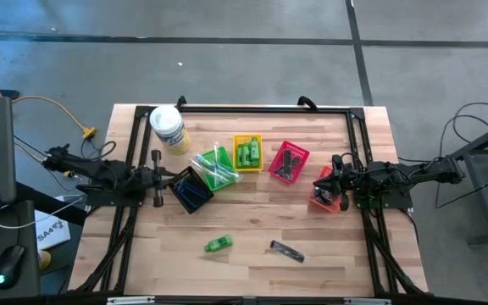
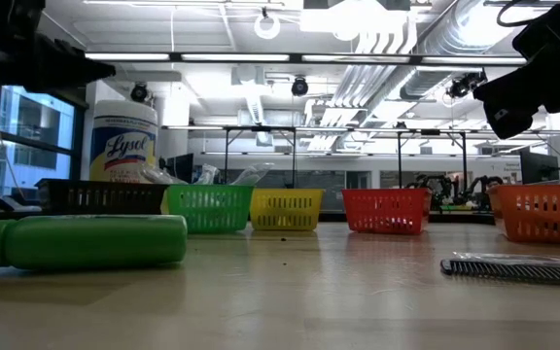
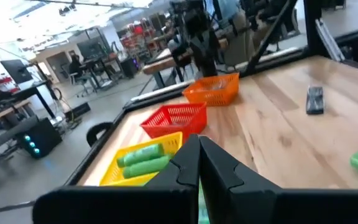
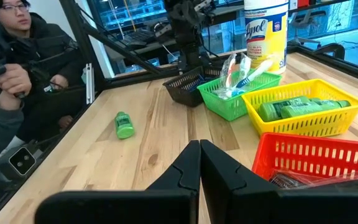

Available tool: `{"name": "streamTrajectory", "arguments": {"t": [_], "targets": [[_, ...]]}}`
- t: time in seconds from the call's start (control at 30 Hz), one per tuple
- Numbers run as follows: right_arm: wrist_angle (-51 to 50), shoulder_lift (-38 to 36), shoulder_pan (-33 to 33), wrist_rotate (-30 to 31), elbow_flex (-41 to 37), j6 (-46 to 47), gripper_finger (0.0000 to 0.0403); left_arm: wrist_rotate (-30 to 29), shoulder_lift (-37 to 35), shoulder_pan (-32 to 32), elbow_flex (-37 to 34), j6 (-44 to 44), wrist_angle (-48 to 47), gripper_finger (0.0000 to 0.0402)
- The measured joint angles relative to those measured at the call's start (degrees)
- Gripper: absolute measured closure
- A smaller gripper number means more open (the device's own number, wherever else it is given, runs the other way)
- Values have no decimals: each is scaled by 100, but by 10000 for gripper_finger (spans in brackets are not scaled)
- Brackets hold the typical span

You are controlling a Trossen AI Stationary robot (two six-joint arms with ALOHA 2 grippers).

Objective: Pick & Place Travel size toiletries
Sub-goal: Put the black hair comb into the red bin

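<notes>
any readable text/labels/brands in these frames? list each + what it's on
"Lysol": on the label of the white tub, readable in the low view and again in the right wrist view.
Smaller print above and under the brand name on that label: too small to read.
"SA4", partly legible: on a white card beside the table in the high view; the rest is too small.
Nothing else is readable.

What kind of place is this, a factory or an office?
It looks like a robotics lab or workshop: exposed ceiling ducts, a wooden worktable flanked by two robot arms, and more benches and equipment in the open hall behind.
</notes>
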Motion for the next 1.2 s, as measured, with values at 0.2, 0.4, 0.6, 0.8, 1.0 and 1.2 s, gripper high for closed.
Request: {"name": "streamTrajectory", "arguments": {"t": [0.2,0.4,0.6,0.8,1.0,1.2], "targets": [[-2,-1,2,-2,0,17,401,201,-6,0,-247,-40,389,401],[-2,0,2,-6,0,35,401,332,1,0,-389,-253,429,401],[-2,0,2,-5,0,40,401,432,69,0,-475,-397,545,401],[0,0,2,-4,0,50,401,433,99,-1,-479,-492,523,401],[0,-2,2,-4,0,51,401,433,429,0,-484,-607,506,401],[0,-2,2,-28,0,52,401,415,858,0,-486,-743,490,401]]}}
